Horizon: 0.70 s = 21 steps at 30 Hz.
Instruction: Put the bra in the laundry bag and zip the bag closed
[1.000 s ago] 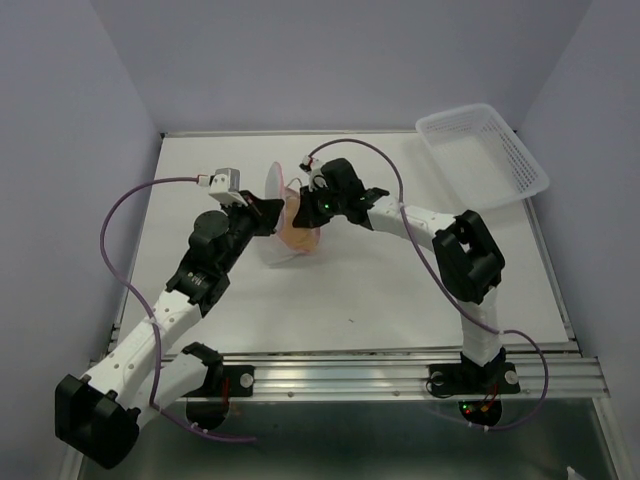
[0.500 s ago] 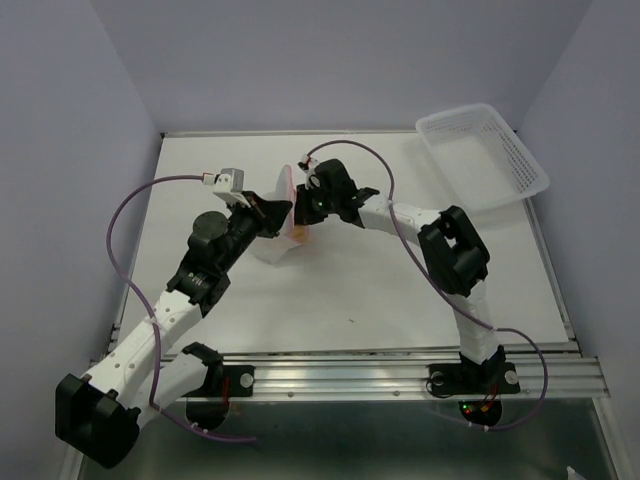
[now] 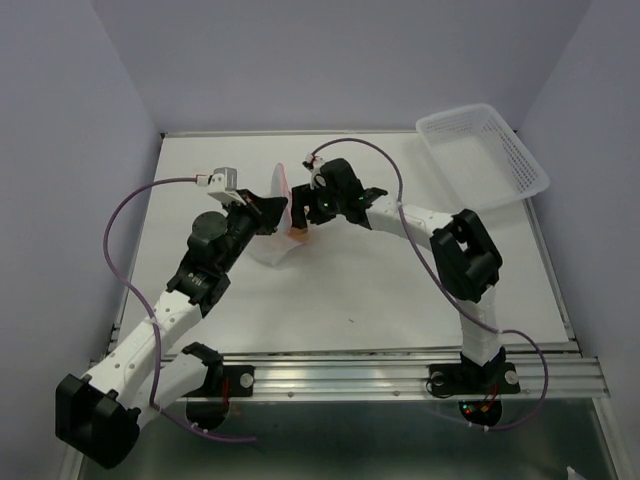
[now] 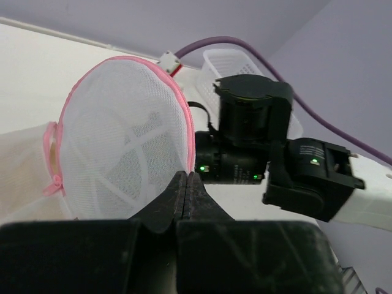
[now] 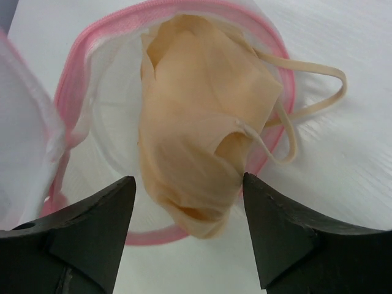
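Observation:
The laundry bag (image 5: 92, 122) lies open on the table, its pink zipper rim circling the mouth. The peach bra (image 5: 196, 122) sits in that mouth, with a strap looping over the rim onto the table. My right gripper (image 5: 188, 177) is open, its fingers either side of the bra's near end and apart from it. My left gripper (image 4: 187, 176) is shut on the pink rim of the bag's round mesh lid (image 4: 122, 141) and holds it upright. From above, the left gripper (image 3: 273, 211) and right gripper (image 3: 302, 213) meet over the bag (image 3: 272, 252) and the bra (image 3: 300, 233).
A white slotted plastic basket (image 3: 483, 150) stands at the back right corner. The right arm's black wrist (image 4: 245, 135) is close behind the raised lid. Purple cables arc over both arms.
The right gripper was shut on the bra and has opened, leaving it in the bag's mouth, then drawn back slightly to the right. The left gripper still holds the lid up.

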Tool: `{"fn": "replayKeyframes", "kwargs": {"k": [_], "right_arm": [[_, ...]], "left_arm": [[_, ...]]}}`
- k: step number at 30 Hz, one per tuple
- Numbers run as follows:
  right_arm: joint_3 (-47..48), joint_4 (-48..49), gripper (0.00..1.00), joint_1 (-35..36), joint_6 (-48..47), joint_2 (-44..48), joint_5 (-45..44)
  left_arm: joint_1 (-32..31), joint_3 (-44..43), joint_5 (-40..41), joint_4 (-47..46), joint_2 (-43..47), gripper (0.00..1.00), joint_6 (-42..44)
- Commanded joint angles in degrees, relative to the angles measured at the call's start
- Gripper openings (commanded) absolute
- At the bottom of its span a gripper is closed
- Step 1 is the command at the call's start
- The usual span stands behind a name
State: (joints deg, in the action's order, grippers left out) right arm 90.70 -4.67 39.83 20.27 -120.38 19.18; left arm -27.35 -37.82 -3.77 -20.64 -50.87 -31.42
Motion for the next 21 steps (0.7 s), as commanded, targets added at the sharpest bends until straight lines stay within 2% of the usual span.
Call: {"fn": "replayKeyframes", "kwargs": {"k": [1,2,6,10,13,15,21], "right_arm": [[-1.83,-1.74,0.79,0.33,-2.78,10.14,-6.41],[-2.36,-2.79,0.80,0.33,-2.70,11.12,-7.65],[-6.31,-3.42,0.87,-0.19,-1.55,15.87,-11.10],[-10.00,-3.42,0.88,-1.68,0.81,18.86,-11.88],[-13.61,-3.42,0.81,-3.97,5.64,19.74,-12.59],[-15.80,-3.33,0.71,-5.90,8.19,19.57,-11.81],[-16.52,-0.44,0.66,-6.44,12.42,15.97,-7.77]], "left_arm": [[0.90,0.73,3.24,-2.30,1.74,0.00,-1.19],[0.99,0.65,5.68,-1.95,2.00,0.00,-1.45],[1.60,1.17,7.20,-0.54,2.71,0.00,-2.42],[2.92,2.93,8.08,0.16,3.85,0.00,-4.87],[4.49,3.90,7.90,0.87,4.46,0.00,-7.59],[5.55,4.60,8.34,1.39,5.08,0.00,-8.74],[8.19,5.48,9.48,4.38,5.43,0.00,-12.87]]}}
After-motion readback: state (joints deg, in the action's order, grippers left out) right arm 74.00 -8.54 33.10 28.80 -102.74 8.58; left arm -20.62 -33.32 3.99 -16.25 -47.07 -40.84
